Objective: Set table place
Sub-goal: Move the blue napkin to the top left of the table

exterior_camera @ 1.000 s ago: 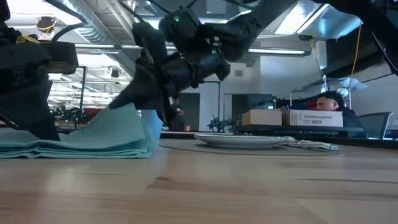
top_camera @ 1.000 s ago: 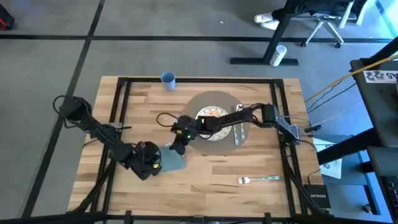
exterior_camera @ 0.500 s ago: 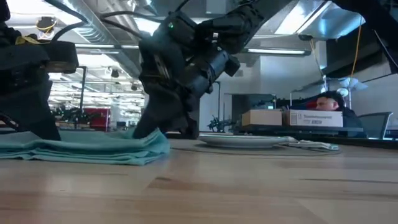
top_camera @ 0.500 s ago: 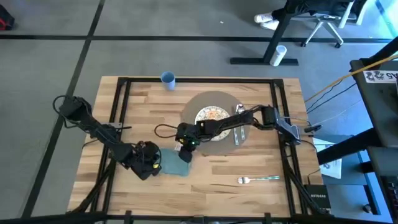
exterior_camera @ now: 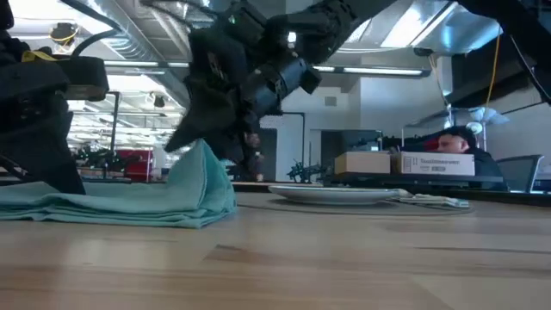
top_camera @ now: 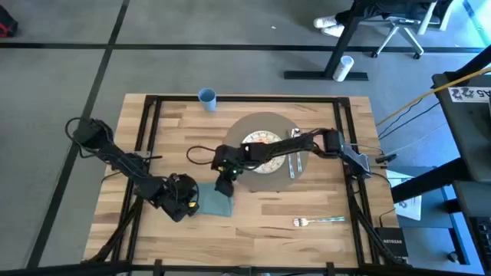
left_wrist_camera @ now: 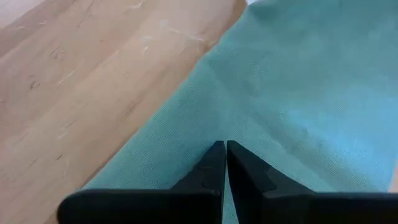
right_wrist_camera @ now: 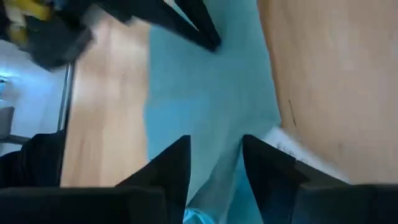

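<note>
Napkin (top_camera: 215, 202) left part hidden under left gripper (top_camera: 186, 198) in high view. Plate (top_camera: 261, 146) half covered by right arm; pattern too small to read. Utensil on placemat (top_camera: 268, 126) right side: type unclear. Right wrist view: right gripper (right_wrist_camera: 215, 152) fingertips blurred, napkin cut off at bottom edge.

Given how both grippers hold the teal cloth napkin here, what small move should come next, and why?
Probably the right gripper lets its lifted end of the teal cloth napkin down where it is and moves clear, since the left gripper pins the far end flat.
</note>
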